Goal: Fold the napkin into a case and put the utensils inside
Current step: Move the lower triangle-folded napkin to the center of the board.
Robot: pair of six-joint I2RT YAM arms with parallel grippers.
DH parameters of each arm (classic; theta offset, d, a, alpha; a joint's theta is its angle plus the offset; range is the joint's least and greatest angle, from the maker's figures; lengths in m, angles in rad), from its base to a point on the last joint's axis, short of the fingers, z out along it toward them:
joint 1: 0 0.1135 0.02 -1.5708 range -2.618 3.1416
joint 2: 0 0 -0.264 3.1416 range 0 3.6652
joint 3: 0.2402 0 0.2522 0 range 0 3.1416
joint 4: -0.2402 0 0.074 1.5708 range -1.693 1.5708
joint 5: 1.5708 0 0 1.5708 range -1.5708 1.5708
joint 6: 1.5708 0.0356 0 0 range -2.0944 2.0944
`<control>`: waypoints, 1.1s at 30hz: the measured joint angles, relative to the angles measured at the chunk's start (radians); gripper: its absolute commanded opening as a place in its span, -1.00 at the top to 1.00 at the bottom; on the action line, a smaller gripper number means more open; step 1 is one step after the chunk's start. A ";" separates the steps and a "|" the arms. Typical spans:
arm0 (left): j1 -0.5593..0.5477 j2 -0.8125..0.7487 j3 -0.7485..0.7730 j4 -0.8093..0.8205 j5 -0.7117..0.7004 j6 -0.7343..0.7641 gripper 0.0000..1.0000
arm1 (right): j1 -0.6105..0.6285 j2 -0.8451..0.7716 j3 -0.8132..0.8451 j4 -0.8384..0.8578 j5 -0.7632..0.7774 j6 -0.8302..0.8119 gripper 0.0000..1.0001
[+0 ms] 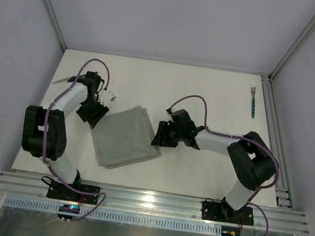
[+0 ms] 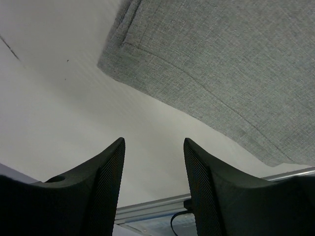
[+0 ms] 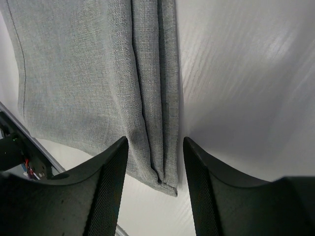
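Napkin [image 1: 125, 137] lay folded flat on the bench [image 1: 209, 90], just left of frame centre in the top view. It was a tilted rectangle and not yet a narrow pouch. The right wrist view showed several stacked fold edges running down its right side, ending at a bottom corner.

Left end effector [image 2: 153, 142]: fingers [image 2: 106, 172] moderately apart with only bare bench between them. It gripped nothing. The napkin corner sat ahead of it, in the upper half of the left wrist view. From above it was at the napkin's upper-left edge.

Right end effector [image 3: 155, 140]: fingers apart, the napkin's layered edge in the gap between them. The cloth looked flat on the bench, not pinched. Couldn't tell if the tips touched it. From above it sat at the napkin's right edge.

Fork [image 1: 253, 100] lay alone in the upper right of the bench, near the rail, well apart from the napkin.

A thin pale strip [image 1: 61, 80] poked out beside the left arm, upper left. Couldn't tell what it was.
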 measured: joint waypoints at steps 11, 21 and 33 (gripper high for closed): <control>0.054 0.089 -0.053 0.145 0.025 -0.062 0.06 | 0.000 0.000 -0.060 0.063 -0.051 -0.028 0.57; -0.003 0.171 -0.046 0.195 0.062 -0.054 0.74 | 0.006 -0.085 -0.181 0.096 -0.071 -0.005 0.67; -0.192 0.205 0.005 0.241 0.117 0.012 0.75 | 0.009 -0.310 -0.285 -0.033 -0.087 0.016 0.10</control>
